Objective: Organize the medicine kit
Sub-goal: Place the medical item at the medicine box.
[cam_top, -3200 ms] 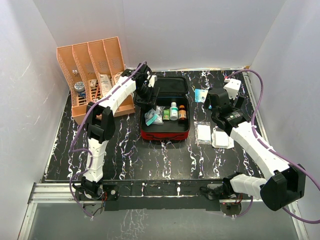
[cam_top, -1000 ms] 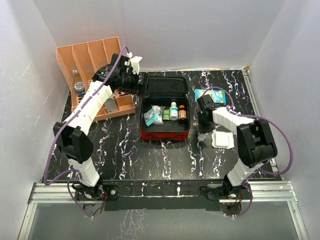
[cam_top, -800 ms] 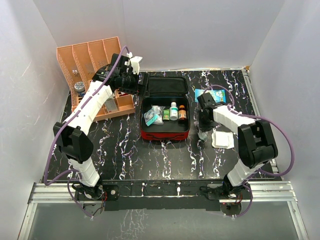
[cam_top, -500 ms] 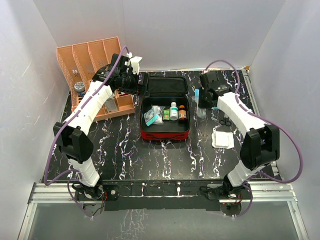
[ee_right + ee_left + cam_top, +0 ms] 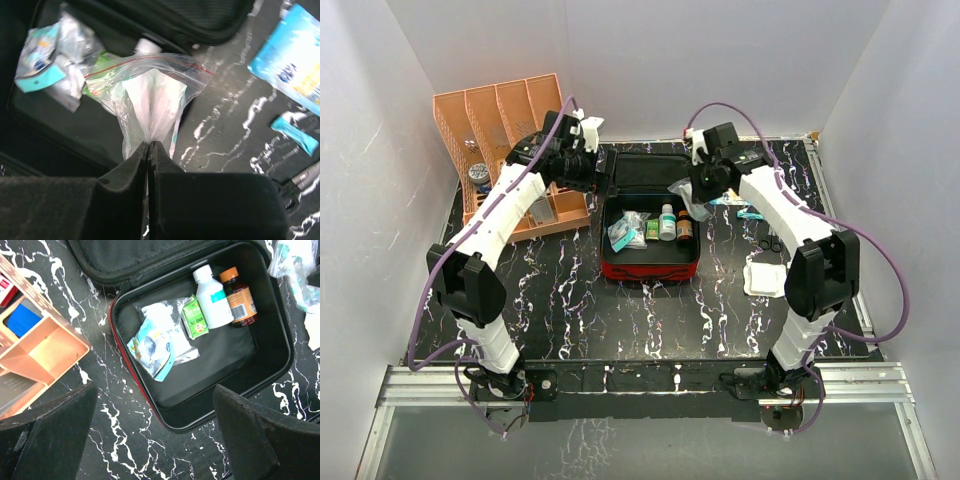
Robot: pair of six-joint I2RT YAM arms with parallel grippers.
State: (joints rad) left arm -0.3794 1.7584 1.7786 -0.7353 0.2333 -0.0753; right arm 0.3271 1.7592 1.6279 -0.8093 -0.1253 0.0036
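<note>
Your right gripper is pinched tight on a clear zip bag with white pads inside. It holds the bag above the right rim of the kit, toward the kit's far corner.

The kit lies open in the middle of the desk, nearer the far edge, with its lid folded back toward that edge. Inside, along the far side of the black lining, you have a white bottle, an amber bottle, a green box and some foil packets.

Your left gripper is spread wide and holds nothing. It hovers between the kit's far left corner and the rack, which stands in the far left corner of the desk. A blue pack lies flat on the desk just right of the kit.
</note>
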